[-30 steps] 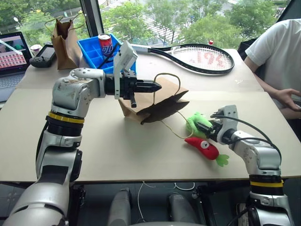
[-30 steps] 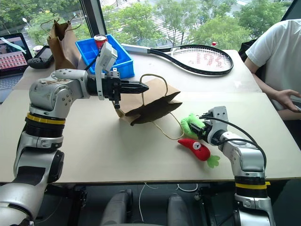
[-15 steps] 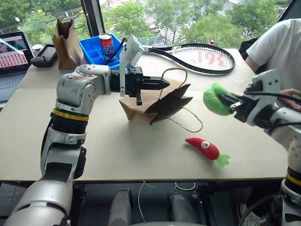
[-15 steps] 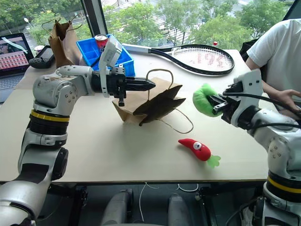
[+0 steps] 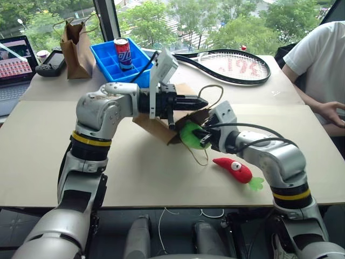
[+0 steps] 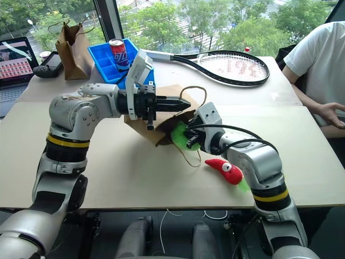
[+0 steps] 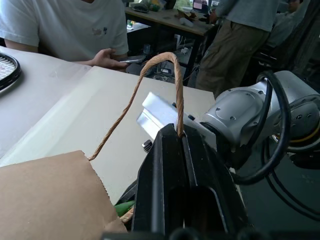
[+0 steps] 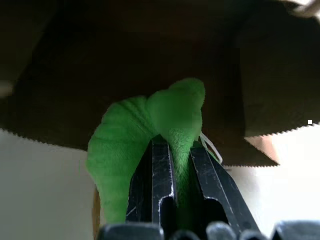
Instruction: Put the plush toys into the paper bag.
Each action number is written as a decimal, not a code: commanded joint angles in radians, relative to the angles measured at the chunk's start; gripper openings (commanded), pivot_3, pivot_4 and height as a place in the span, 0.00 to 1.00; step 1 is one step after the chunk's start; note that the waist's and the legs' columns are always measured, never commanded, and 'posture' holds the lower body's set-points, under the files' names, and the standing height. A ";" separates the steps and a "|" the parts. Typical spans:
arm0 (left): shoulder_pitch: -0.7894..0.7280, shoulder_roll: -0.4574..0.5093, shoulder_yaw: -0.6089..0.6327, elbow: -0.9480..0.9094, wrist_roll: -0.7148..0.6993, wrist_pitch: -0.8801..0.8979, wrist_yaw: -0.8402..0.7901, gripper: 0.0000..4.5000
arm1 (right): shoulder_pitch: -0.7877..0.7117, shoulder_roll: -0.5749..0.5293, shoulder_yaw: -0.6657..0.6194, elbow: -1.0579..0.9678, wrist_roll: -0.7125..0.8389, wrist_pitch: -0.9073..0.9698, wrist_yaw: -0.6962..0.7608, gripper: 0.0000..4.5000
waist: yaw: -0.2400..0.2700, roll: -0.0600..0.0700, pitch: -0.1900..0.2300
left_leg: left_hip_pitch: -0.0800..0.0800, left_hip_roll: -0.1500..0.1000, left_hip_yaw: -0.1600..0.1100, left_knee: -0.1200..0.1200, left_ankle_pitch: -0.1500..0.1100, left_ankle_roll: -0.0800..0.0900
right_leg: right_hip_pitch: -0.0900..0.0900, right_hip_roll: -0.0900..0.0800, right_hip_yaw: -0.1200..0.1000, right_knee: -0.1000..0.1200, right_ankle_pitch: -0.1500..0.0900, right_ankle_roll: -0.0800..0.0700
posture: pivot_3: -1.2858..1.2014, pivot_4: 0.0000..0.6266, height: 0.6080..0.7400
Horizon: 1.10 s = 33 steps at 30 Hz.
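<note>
- At the mouth of the paper bag, the right tool was clamped on the lime-green plush toy, its two black fingers pinching a fold of the green fabric.
- From the right wrist view, the green toy sat just at the bag's dark opening, with the serrated paper edge on both sides of it; whether it was already past the rim was hard to judge.
- Above it, the left tool was closed on the bag's twine handle, holding the loop up so the bag leaned with its mouth toward the right arm.
- Beside the right forearm, the red chili plush toy lay on the tabletop, apart from the bag and untouched.
- Farther back stood a blue bin with a soda can, a darker upright bag and a tennis racket.
- At the right edge, a person's hand held a phone just beyond the table.
</note>
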State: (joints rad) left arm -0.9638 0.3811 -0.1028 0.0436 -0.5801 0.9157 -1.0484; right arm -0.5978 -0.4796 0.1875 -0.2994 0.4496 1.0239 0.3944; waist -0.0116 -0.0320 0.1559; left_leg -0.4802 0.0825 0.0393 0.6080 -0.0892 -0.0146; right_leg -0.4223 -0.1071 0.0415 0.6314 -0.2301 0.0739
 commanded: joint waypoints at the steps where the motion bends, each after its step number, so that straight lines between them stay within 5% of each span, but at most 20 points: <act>1: 0.000 -0.017 0.020 -0.033 -0.037 0.018 0.023 0.00 | -0.041 0.034 0.055 0.035 -0.072 -0.114 0.022 0.00 | 0.000 0.000 0.000 | 0.000 0.000 0.000 0.000 0.000 0.000 | 0.000 0.000 0.000 0.000 0.000 0.000 | 0.52 0.24 0.95; 13: 0.046 0.002 0.031 -0.068 -0.042 0.026 0.081 0.00 | 0.082 0.345 -0.136 0.235 -0.011 -0.365 0.002 0.00 | 0.000 0.000 0.000 | 0.000 0.000 -0.001 0.000 0.000 0.000 | 0.001 0.000 -0.001 0.000 0.003 0.006 | 0.52 0.24 0.95; 21: 0.059 0.019 0.034 -0.055 -0.037 0.004 0.094 0.00 | 0.149 0.332 -0.162 0.184 -0.007 -0.368 0.022 0.62 | -0.002 0.000 0.000 | 0.000 0.000 -0.001 -0.001 -0.001 -0.001 | 0.000 0.000 -0.001 0.000 0.003 0.004 | 0.52 0.24 0.95; 25: 0.063 0.037 0.025 -0.033 -0.018 -0.026 0.080 0.00 | 0.230 0.201 -0.167 0.046 -0.031 -0.379 0.070 0.93 | 0.002 0.001 0.000 | 0.000 0.000 0.000 -0.001 -0.002 -0.004 | 0.000 0.000 -0.001 -0.001 0.001 0.001 | 0.52 0.24 0.95; 33: 0.059 0.034 0.002 0.001 0.000 -0.067 0.050 0.00 | 0.477 -0.060 -0.354 -0.233 0.064 -0.285 0.164 0.93 | 0.004 0.001 0.001 | 0.000 0.000 0.000 -0.001 -0.004 -0.007 | 0.001 0.000 0.000 -0.001 0.000 0.000 | 0.52 0.24 0.95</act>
State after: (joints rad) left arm -0.8879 0.4136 -0.1040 0.0507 -0.5812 0.8742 -0.9819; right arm -0.1366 -0.4903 -0.0842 -0.4351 0.4781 0.7117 0.5344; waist -0.0077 -0.0310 0.1566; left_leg -0.4799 0.0826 0.0392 0.6074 -0.0937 -0.0219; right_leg -0.4215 -0.1068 0.0412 0.6299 -0.2303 0.0738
